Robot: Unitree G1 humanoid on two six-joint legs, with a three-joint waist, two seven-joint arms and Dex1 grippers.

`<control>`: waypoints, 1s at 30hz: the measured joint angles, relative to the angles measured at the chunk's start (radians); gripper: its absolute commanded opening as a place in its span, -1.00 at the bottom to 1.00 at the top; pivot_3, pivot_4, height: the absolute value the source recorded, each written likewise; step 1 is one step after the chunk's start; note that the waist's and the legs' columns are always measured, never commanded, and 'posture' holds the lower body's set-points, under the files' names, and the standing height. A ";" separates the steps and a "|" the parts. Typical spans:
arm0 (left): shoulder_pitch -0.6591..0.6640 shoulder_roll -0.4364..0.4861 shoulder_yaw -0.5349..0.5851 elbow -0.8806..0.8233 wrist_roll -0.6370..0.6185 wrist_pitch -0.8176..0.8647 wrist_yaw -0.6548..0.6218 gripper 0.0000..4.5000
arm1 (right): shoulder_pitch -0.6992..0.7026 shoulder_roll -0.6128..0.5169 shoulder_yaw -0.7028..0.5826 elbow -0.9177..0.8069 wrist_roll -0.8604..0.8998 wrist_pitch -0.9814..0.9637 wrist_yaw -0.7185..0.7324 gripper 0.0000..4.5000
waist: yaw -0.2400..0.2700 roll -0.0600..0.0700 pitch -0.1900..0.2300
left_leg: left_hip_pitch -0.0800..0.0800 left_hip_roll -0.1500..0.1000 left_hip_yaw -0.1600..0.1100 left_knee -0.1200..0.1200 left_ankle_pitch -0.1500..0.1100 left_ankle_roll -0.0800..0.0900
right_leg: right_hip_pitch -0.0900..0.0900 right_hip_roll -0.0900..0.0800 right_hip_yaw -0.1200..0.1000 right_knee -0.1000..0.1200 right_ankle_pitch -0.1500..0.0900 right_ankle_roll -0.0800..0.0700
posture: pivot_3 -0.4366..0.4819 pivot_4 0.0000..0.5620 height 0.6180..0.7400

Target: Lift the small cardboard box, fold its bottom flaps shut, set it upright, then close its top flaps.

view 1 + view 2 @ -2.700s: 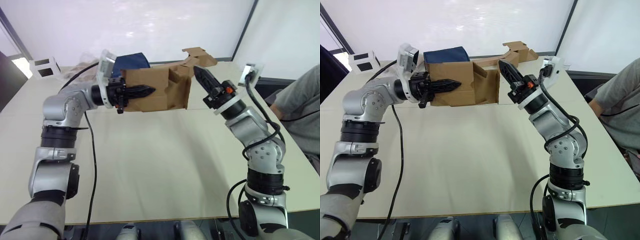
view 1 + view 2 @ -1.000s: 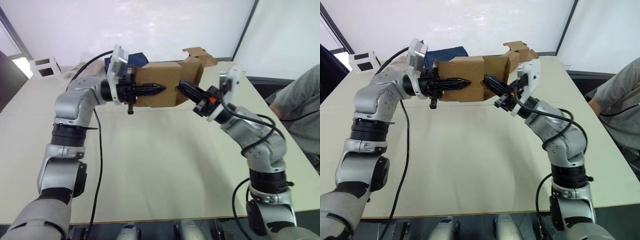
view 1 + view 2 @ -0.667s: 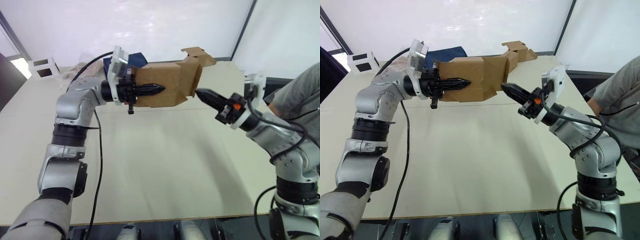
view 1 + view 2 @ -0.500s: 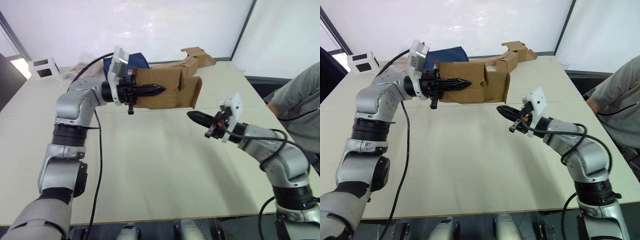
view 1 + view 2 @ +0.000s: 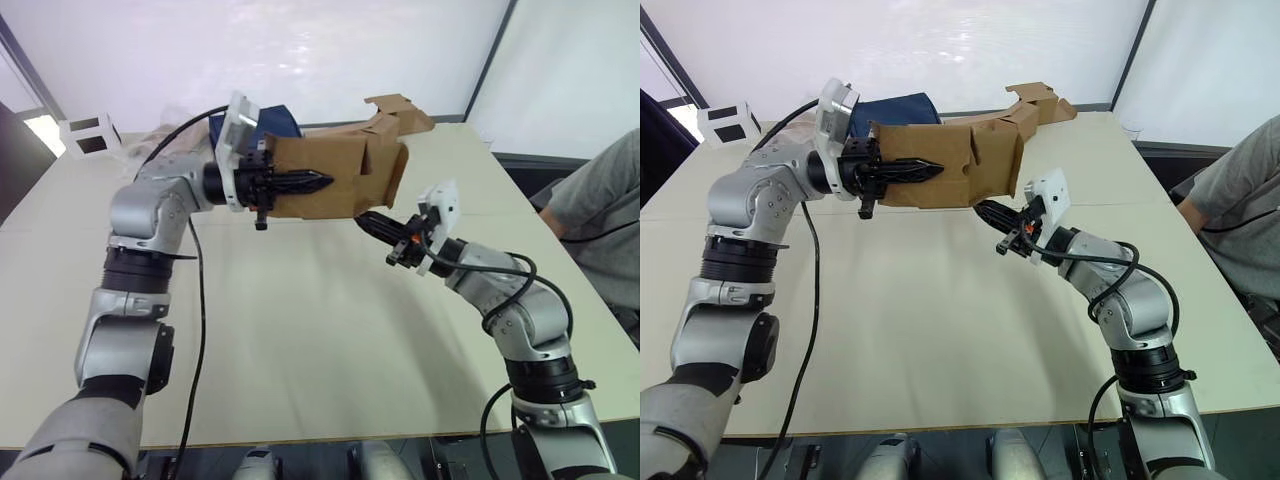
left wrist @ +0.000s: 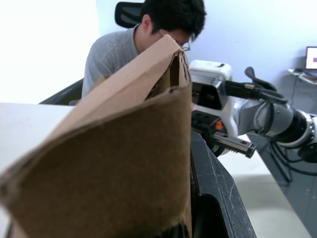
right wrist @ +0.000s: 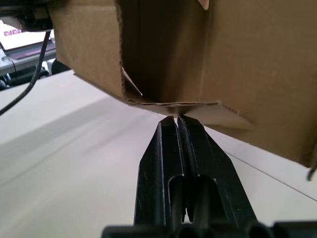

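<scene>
The small cardboard box hangs on its side above the table, its open end facing right. My left gripper is shut on its near wall, one black finger lying along the cardboard. The bottom flaps at that open end stand partly folded. My right gripper is shut, its tips touching the edge of the lowest flap from below. In the head views the right gripper sits just under the box's right lower corner. The top flaps are hidden behind my left wrist.
A dark blue object lies behind the box, and loose cardboard pieces sit at the back right. A white cube stands at the far left. A person in a grey shirt sits at the table's right side.
My right gripper pulled away from the box's end to the right and down, then came back under its lower right corner. The end flaps shifted. The left gripper moved the box a little to the right.
</scene>
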 measured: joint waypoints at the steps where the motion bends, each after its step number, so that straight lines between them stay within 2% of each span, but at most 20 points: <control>1: 0.002 0.001 0.000 -0.006 -0.001 0.002 0.000 -1.00 | -0.003 0.007 -0.003 0.000 0.002 0.000 0.000 -0.98 | 0.000 0.000 0.000 | 0.000 0.000 0.000 0.000 0.000 0.000 | 0.000 0.000 0.000 0.000 0.000 0.000 | -0.05 -0.47 1.00; 12: 0.003 0.023 0.002 -0.018 -0.015 0.015 -0.005 -1.00 | -0.020 0.033 -0.022 -0.001 0.030 0.017 0.012 -0.98 | 0.000 0.000 0.000 | 0.000 0.000 0.000 0.000 0.000 0.000 | 0.000 0.000 0.000 0.000 0.000 0.000 | -0.05 -0.47 1.00; 30: 0.010 0.021 -0.001 -0.010 0.001 0.013 -0.010 -1.00 | -0.036 -0.041 -0.054 -0.033 0.031 0.034 0.040 -0.98 | 0.000 0.000 0.000 | 0.000 0.000 0.000 0.000 0.000 0.000 | 0.000 0.000 0.000 0.000 0.000 0.000 | -0.05 -0.47 1.00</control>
